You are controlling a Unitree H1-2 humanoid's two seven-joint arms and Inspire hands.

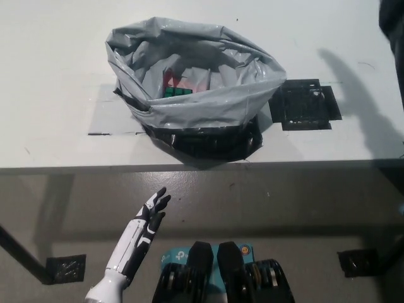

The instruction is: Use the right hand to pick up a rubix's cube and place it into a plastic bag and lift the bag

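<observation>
The plastic bag [196,82] is looking grey, glossy and crinkled; the table [50,76] is looking smooth, matt white.

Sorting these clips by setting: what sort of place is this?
Likely a robot test lab, not a home: a bare white table with taped black marker squares, one grey plastic bag, concrete floor.
</observation>
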